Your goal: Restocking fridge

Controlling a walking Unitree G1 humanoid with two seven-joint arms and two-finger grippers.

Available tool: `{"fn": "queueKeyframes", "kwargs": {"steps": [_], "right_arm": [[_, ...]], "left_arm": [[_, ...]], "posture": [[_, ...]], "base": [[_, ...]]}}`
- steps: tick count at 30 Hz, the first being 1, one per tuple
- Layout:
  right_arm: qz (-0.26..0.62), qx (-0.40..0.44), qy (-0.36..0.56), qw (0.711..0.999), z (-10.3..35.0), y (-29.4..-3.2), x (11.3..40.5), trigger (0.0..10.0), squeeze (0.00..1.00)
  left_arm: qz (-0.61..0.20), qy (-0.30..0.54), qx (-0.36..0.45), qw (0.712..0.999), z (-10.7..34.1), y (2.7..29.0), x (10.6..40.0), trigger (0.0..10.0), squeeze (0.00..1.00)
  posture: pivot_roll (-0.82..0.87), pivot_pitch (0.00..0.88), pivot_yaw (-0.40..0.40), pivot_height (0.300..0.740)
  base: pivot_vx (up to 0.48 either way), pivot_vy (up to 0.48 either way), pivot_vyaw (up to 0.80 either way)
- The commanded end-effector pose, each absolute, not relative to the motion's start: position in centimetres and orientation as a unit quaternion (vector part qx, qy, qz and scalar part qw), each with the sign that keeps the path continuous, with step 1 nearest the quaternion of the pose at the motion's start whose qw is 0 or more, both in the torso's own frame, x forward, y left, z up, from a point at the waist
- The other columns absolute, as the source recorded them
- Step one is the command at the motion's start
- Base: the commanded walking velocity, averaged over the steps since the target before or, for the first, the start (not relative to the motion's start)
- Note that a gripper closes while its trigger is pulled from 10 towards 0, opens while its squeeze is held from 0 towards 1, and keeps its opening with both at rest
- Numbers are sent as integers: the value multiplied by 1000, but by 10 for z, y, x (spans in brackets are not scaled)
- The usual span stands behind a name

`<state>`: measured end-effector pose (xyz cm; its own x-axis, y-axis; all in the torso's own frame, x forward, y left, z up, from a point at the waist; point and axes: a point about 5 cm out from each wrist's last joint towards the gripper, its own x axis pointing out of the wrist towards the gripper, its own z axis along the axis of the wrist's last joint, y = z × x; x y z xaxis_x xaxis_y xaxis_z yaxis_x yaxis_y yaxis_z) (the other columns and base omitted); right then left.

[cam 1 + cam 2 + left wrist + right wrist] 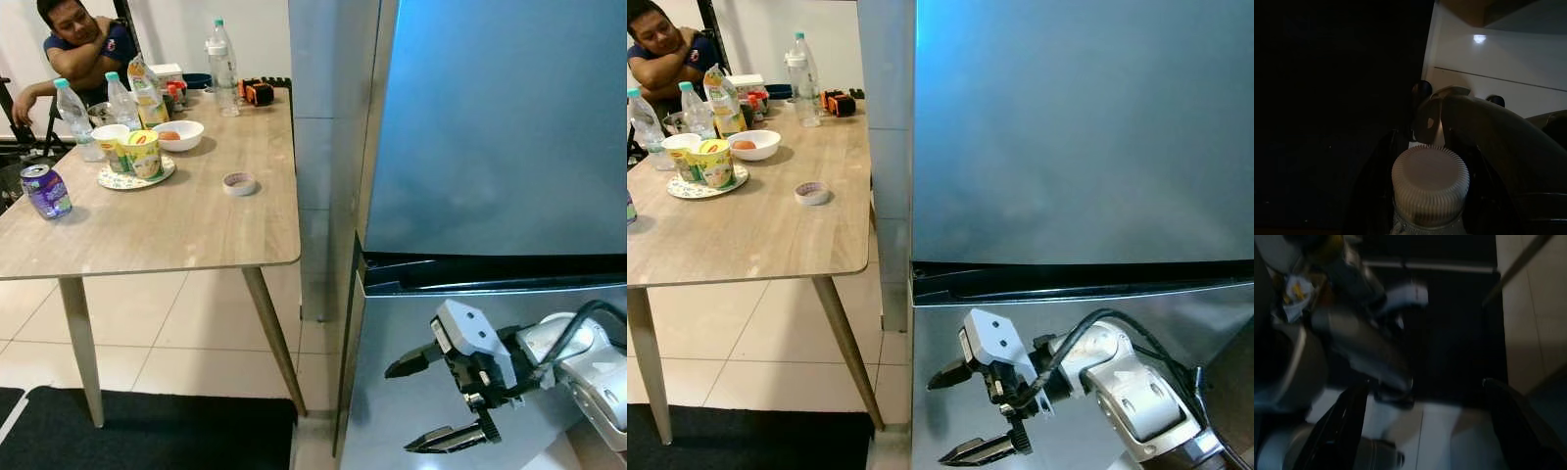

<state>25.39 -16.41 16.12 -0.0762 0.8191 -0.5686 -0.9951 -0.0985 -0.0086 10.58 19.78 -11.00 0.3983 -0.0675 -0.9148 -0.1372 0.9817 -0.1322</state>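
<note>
Tiled floor (186,323), wooden table (186,230) beside closed steel fridge (490,147).

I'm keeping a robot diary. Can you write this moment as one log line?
fridge: doors closed | right pincer: open, in front of lower door | left pincer: shut on bottle | table: drinks, bowl

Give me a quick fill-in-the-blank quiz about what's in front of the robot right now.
1. The right hand hovers before the fridge with its fingers ____.
2. The left hand holds a bottle with a ____ ribbed cap.
3. The fridge doors are ____.
4. The purple can stands on the ____.

Missing words: open; white; closed; table
</note>
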Motion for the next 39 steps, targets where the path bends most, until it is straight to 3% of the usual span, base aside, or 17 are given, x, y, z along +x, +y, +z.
{"fn": "queueKeyframes", "kwargs": {"steps": [1, 2, 5, 8, 9, 12, 14, 16, 25, 39], "right_arm": [[667, -250, 277, 644, 124, -181, 255, 10000, 0], [667, -250, 277, 644, 124, -181, 255, 10000, 0], [540, -300, 402, 677, 48, -217, 254, 10000, 0], [521, -308, 416, 679, 35, -222, 251, 10000, 0], [486, -296, 430, 701, 20, -226, 248, 10000, 0], [425, -298, 462, 719, -6, -235, 237, 10000, 0], [387, -340, 501, 695, -28, -250, 215, 10000, 0], [378, -344, 514, 688, -35, -255, 206, 10000, 0], [347, -316, 564, 680, -59, -269, 169, 10000, 0], [315, -313, 553, 705, -63, -266, 170, 10000, 0]], "left_arm": [[-1, 586, -110, 803, -118, 178, 83, 10000, 0], [-1, 586, -110, 803, -118, 178, 83, 10000, 0], [4, 590, -92, 803, -118, 178, 83, 10000, 0], [4, 591, -88, 802, -118, 178, 83, 10000, 0], [2, 593, -87, 801, -119, 178, 83, 10000, 0], [0, 594, -84, 800, -119, 177, 83, 10000, 0], [0, 596, -76, 800, -119, 178, 83, 10000, 0], [1, 596, -73, 800, -119, 178, 83, 10000, 0], [1, 599, -58, 799, -119, 183, 82, 10000, 0], [-3, 599, -51, 799, -118, 185, 82, 10000, 0]], "posture": [[-121, 20, -48, 740], [-121, 20, -48, 740], [-120, 16, -51, 740], [-120, 16, -51, 740], [-123, 9, -51, 740], [-116, 8, -48, 740], [-113, 9, -48, 740], [-111, 7, -46, 740], [-109, 8, -39, 740], [-106, 0, -34, 740]], "base": [[0, 0, 0], [0, 0, 0], [0, 0, 0], [0, 0, 0], [0, 0, 0], [0, 0, 0], [0, 0, 0], [-120, 0, 0], [-318, 0, 0], [-332, 0, 0]]}}
